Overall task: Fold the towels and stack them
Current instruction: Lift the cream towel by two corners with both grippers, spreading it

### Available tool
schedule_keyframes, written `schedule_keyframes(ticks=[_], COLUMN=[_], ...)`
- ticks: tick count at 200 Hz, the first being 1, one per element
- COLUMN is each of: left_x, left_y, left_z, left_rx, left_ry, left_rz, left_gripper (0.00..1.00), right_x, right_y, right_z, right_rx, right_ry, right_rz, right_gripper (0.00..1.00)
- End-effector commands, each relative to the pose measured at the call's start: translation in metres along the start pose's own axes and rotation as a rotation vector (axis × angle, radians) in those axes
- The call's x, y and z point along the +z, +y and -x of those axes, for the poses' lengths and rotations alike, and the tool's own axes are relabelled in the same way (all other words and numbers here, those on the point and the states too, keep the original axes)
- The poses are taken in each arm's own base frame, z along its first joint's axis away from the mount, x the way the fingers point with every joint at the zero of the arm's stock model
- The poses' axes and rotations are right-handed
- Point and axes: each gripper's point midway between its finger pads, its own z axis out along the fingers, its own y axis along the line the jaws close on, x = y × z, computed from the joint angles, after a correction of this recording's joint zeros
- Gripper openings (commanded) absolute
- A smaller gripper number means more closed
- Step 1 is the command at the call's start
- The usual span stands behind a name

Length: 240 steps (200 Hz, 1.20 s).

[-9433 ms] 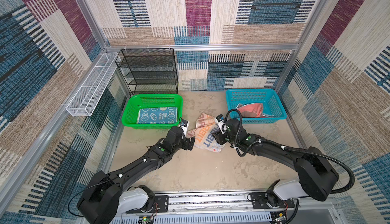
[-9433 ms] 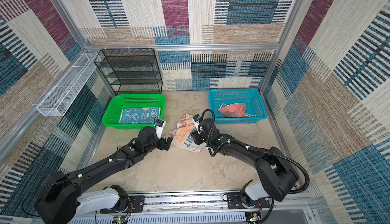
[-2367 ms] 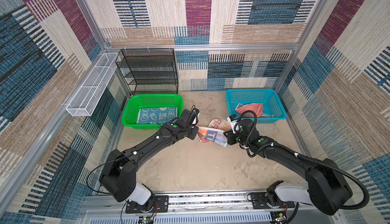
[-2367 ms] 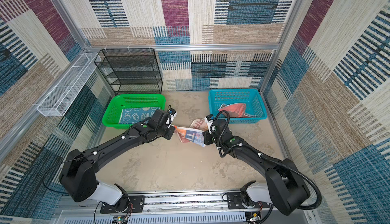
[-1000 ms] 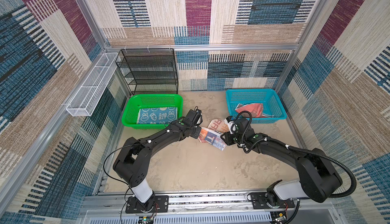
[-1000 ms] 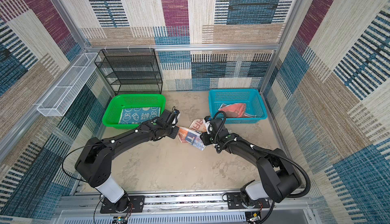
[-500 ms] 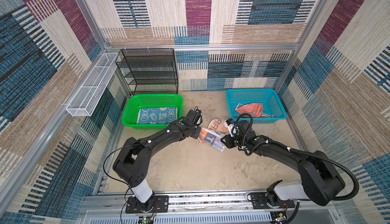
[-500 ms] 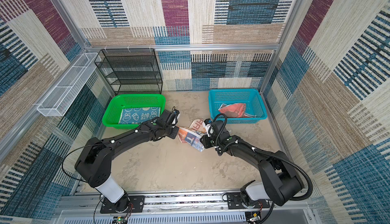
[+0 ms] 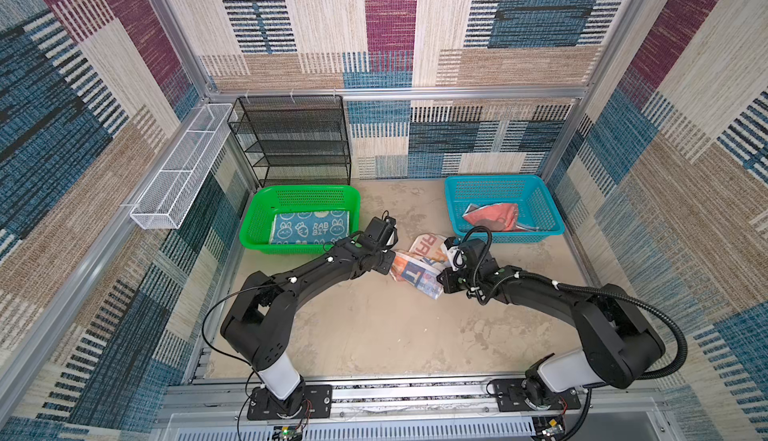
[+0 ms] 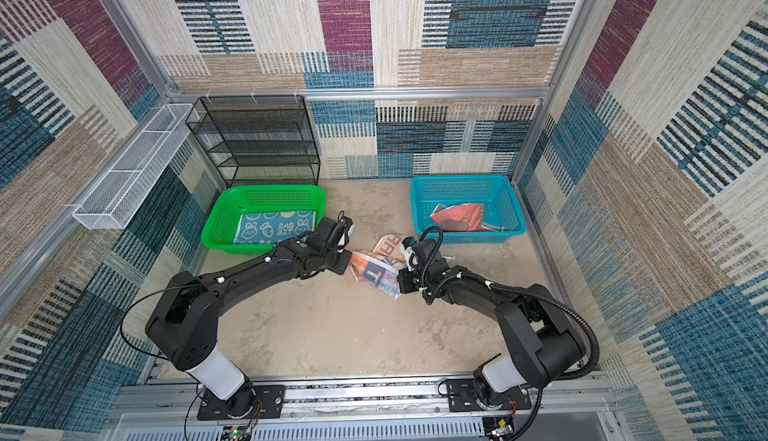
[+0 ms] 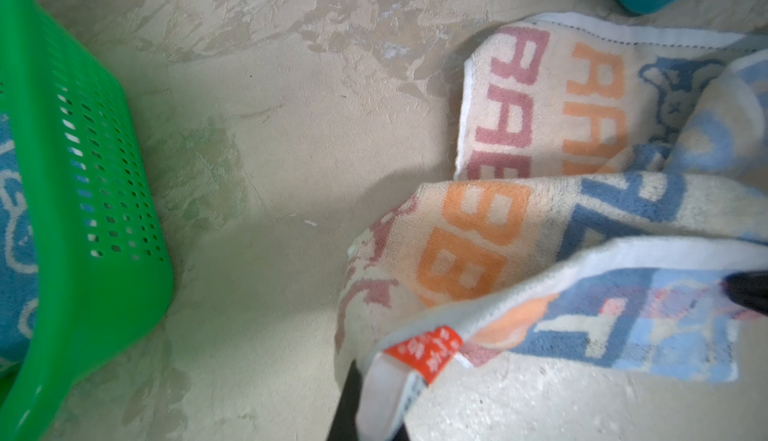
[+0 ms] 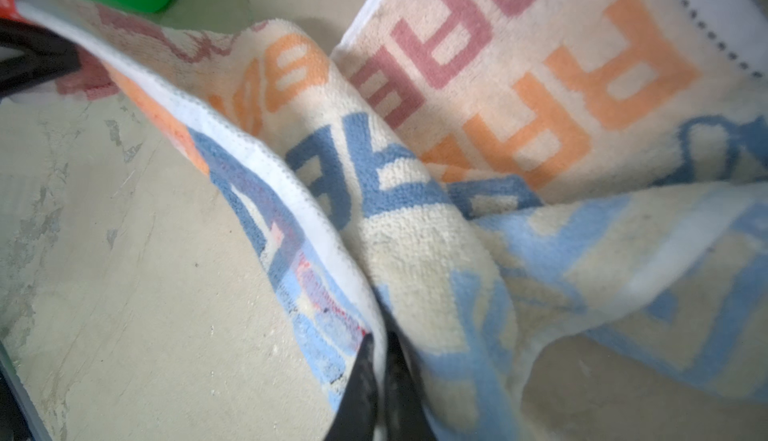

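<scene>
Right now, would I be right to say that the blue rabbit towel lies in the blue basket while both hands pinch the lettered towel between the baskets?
Not quite: the blue rabbit towel lies in the green basket, as both top views show. The left hand and right hand do pinch the lettered towel between it and the blue basket.

The near half of the table [image 9: 374,326] lies bare and open. At the back a bare lane runs between the green basket [image 9: 254,220] and the blue basket [image 9: 549,210]. The lettered towel [image 9: 417,274] bunches mid-table before that lane; the black mesh rack [image 9: 291,143] fills the far left corner.
</scene>
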Motion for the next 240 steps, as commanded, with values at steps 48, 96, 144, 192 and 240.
schedule_keyframes(ticks=[48, 96, 144, 192, 240], left_x=[-0.102, -0.219, -0.321, -0.415, -0.464], left_y=[0.022, 0.011, 0.005, -0.011, -0.009], left_z=[0.086, 0.135, 0.146, 0.138, 0.117], left_rx=[0.003, 0.016, 0.045, 0.026, -0.038], left_ry=[-0.242, -0.535, -0.714, -0.897, -1.021], left_rz=[0.066, -0.082, -0.202, -0.421, -0.525], left_gripper=[0.00, 0.00, 0.00, 0.00, 0.00], right_x=[-0.116, -0.214, -0.308, -0.393, -0.428], right_y=[0.029, 0.073, 0.141, 0.199, 0.210], right_z=[0.139, 0.198, 0.208, 0.184, 0.165], right_rx=[-0.136, -0.252, -0.417, -0.560, -0.578], right_ry=[-0.480, -0.709, -0.875, -1.007, -1.070], right_rz=[-0.119, -0.092, 0.140, 0.404, 0.481], right_gripper=[0.00, 0.00, 0.00, 0.00, 0.00])
